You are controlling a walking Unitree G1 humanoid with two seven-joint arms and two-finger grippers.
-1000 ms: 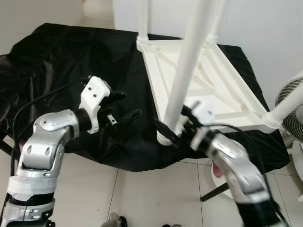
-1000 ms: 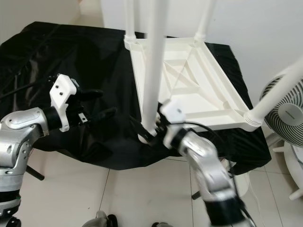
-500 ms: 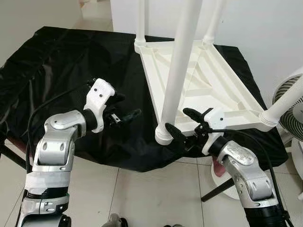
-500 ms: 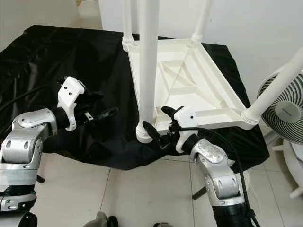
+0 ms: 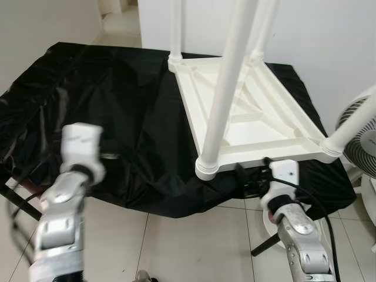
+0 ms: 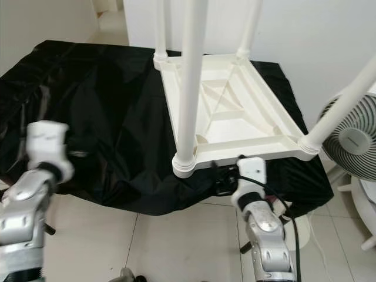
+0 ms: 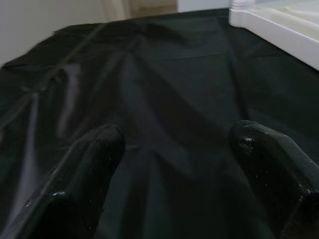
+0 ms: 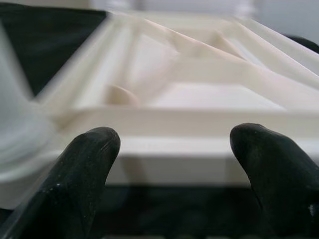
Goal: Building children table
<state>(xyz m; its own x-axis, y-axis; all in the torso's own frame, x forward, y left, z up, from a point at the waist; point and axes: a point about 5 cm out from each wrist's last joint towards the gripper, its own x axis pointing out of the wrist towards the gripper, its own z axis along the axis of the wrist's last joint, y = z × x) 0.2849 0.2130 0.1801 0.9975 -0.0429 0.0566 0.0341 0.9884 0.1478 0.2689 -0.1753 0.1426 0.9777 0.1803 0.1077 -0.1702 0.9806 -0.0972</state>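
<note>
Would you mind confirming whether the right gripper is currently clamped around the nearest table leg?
No, the right gripper is open, its fingers spread with only the white table frame ahead of them.

One upturned table [image 5: 258, 126], four legs [image 5: 226, 88], one fan [image 5: 359, 138]

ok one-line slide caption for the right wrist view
Open right gripper faces the near rim of the upturned white table.

The table [image 5: 258, 117] lies upside down on the cloth [image 5: 117, 106], legs [image 5: 226, 88] up — its near edge just ahead of the right gripper's [image 8: 172, 164] spread fingers. Ahead of the left gripper's [image 7: 174, 169] parted fingers lies cloth — the table beyond, right. A fan [image 5: 359, 141] stands farther right.
</note>
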